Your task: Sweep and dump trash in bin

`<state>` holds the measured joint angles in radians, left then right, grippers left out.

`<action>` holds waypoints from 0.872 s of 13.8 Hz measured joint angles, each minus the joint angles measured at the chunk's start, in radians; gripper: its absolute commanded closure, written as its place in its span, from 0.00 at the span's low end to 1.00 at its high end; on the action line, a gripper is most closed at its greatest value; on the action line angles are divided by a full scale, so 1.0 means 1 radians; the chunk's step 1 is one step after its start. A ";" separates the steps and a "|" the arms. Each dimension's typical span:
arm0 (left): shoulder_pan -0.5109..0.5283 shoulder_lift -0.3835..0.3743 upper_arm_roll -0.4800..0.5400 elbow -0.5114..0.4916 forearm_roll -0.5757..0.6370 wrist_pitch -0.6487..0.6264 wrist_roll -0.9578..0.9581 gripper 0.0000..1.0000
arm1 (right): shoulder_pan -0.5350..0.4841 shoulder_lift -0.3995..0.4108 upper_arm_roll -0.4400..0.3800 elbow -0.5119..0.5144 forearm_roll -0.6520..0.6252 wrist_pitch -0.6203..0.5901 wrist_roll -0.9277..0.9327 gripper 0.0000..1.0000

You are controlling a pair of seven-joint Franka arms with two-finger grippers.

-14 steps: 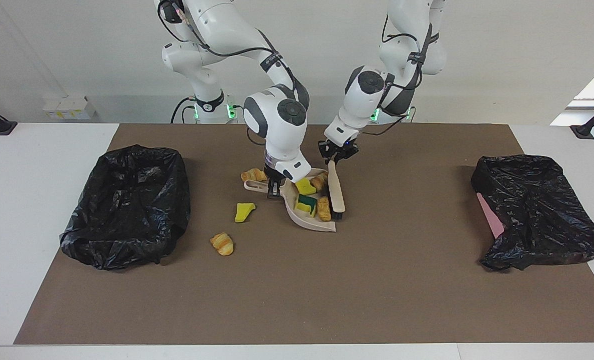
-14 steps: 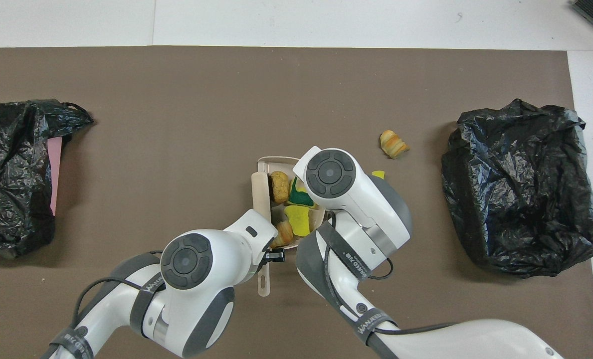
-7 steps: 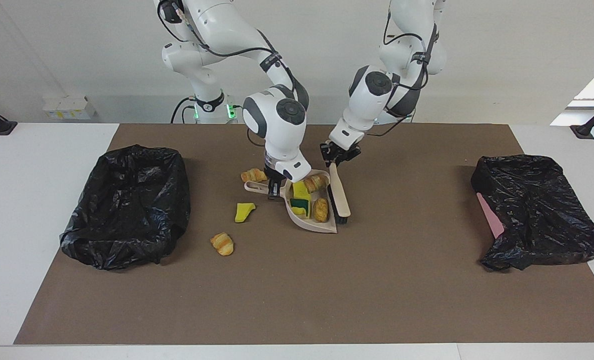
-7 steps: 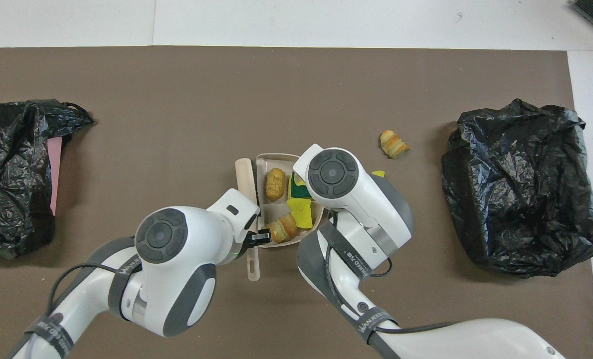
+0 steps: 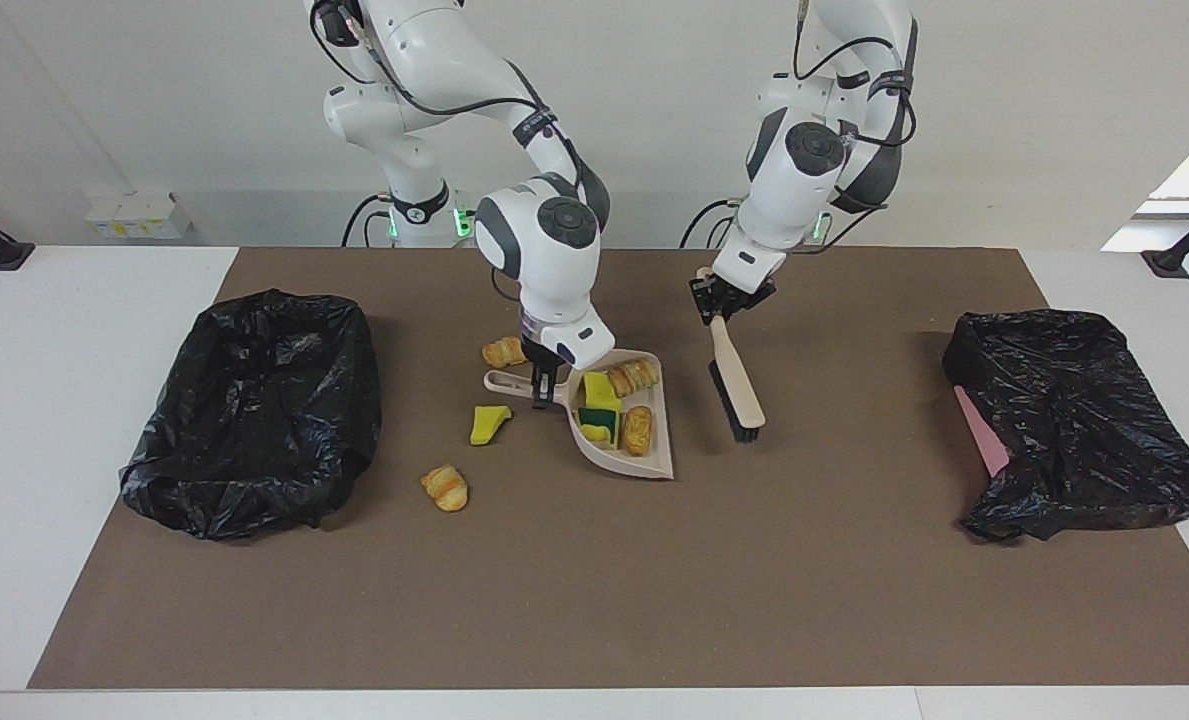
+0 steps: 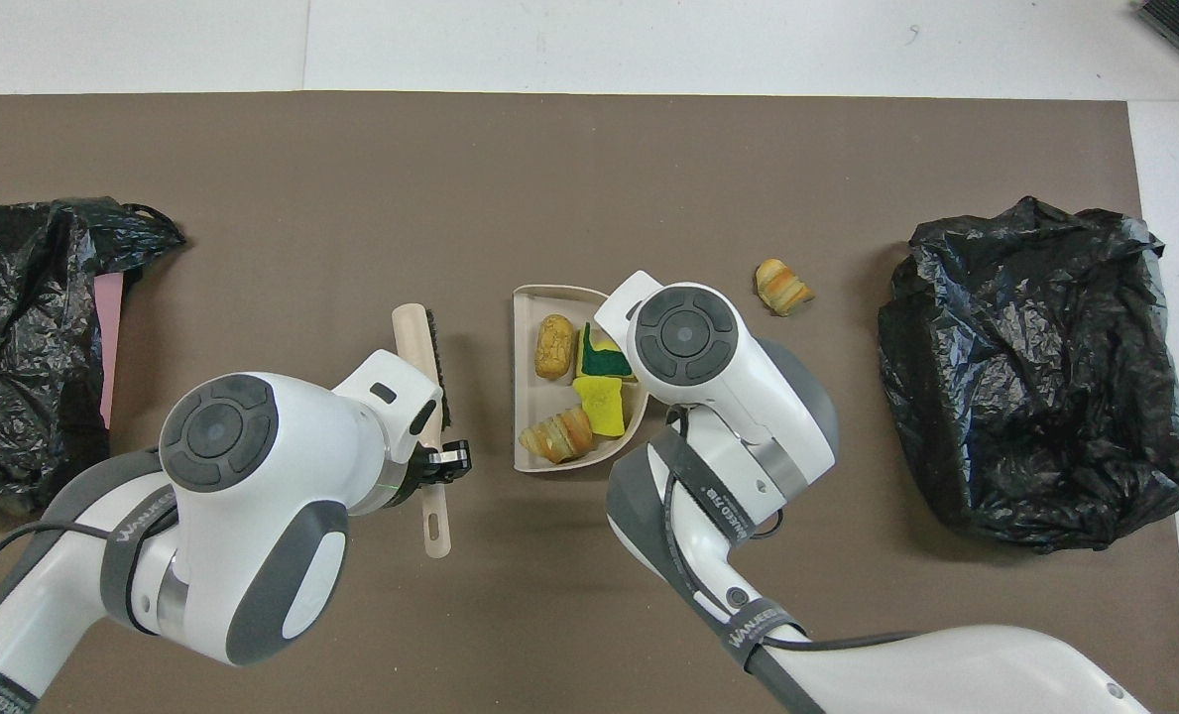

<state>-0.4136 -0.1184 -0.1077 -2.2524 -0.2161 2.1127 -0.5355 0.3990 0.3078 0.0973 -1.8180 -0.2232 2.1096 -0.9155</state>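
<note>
My right gripper [image 5: 546,383] is shut on the handle of the beige dustpan [image 5: 654,462], which is level at or just above the mat. The dustpan [image 6: 525,327] holds trash: two bread chunks [image 5: 637,430], a yellow sponge bit [image 5: 602,393] and a green-yellow one. My left gripper [image 5: 717,308] is shut on the handle of the beige brush [image 5: 737,385]. It holds the brush tilted, bristle end low, beside the dustpan toward the left arm's end. It also shows in the overhead view [image 6: 442,463]. Loose trash lies on the mat: a croissant piece [image 5: 507,351], a yellow sponge bit [image 5: 489,423] and another croissant piece [image 5: 444,487].
A bin lined with a black bag [image 5: 254,410] stands at the right arm's end of the brown mat. A second black-bagged bin [image 5: 1074,430], with a pink sheet [image 5: 979,430] at its edge, stands at the left arm's end.
My left gripper has pulled the brush out of the dustpan and away toward the left arm's end. The trash has settled inside the dustpan, which shifted slightly.
</note>
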 measured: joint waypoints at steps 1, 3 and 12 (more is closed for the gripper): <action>-0.005 -0.012 -0.010 -0.020 0.000 -0.002 -0.005 1.00 | -0.030 -0.024 0.000 0.002 0.000 0.000 -0.008 1.00; -0.059 -0.030 -0.019 -0.059 0.000 -0.002 -0.046 1.00 | -0.095 -0.083 -0.001 0.000 0.000 -0.006 -0.077 1.00; -0.361 -0.081 -0.032 -0.260 0.001 0.212 -0.327 0.78 | -0.410 -0.306 -0.003 -0.008 0.003 -0.176 -0.299 1.00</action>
<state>-0.7745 -0.1997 -0.1397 -2.5122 -0.2150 2.3246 -0.8623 -0.0110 0.0023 0.0941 -1.8256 -0.2205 1.9336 -1.2140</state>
